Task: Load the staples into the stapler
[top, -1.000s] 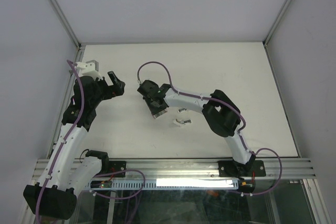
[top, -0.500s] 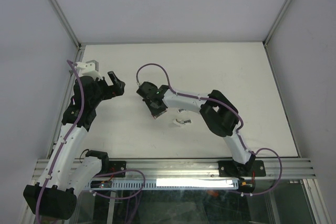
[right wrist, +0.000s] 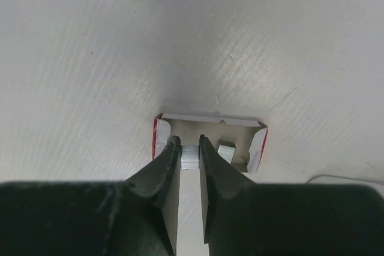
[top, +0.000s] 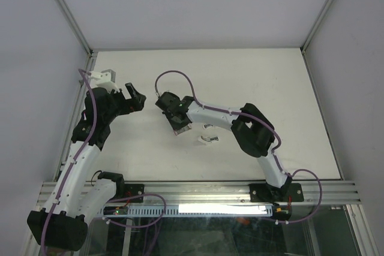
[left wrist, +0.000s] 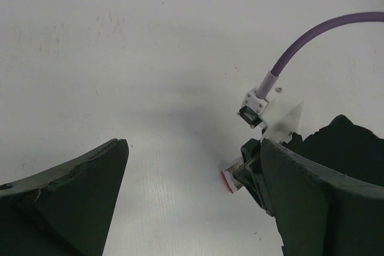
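1. Near the middle of the white tabletop (top: 270,76), the right pincer (right wrist: 190,145) reaches into a small open red-and-white cardboard box (right wrist: 210,119) that lies flat
2. Its two dark fingers (right wrist: 165,166) are clenched on the staples (right wrist: 190,157), a short silvery strip held between the tips inside the box's left half
3. Just right of the fingers, a second small silvery piece (right wrist: 226,151) lies in the box
4. Well apart on the left side of the tabletop, the left pincer (top: 133,97) hovers released, jaws spread wide with nothing between them
5. Seen from the left wrist, the box's red edge shows below the right wrist, under its purple cable (left wrist: 324,37)
6. Beside the right forearm, two small pale objects (top: 209,140) lie on the tabletop, too small to identify
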Robot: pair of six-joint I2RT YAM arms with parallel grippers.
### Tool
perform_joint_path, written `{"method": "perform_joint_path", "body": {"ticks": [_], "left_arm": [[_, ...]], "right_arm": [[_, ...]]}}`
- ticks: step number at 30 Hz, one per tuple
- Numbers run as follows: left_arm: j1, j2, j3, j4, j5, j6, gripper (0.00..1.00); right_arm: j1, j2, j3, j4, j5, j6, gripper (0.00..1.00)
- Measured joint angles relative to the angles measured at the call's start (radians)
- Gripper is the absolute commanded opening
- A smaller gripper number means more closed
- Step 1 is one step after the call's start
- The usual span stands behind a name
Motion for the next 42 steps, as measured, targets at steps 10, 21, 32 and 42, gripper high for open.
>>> {"method": "perform_joint_path", "body": {"ticks": [10,21,32,42], "left_arm": [[-0.175,0.002,-0.031,0.068,0.09,-0.058,0.9],[-0.639,0.01,-0.247,0.262,0.089,-0.431,0.91],[-0.932,0.313,-0.275,0.581,0.036,-0.653,0.94],[-0.932,0.571,-0.228,0.659,0.034,-0.656,0.96]], "right_arm": [[-0.05,-0.359,-0.126,0.006,-0.005,0.0,0.16],[-0.372,-0.721,-0.496,0.043,-0.076,0.0,0.16],[-0.477,-0.933,-0.683,0.068,-0.159,0.001,0.17],[-0.483,-0.991,-0.723,0.076,-0.18,0.002,0.17]]}}
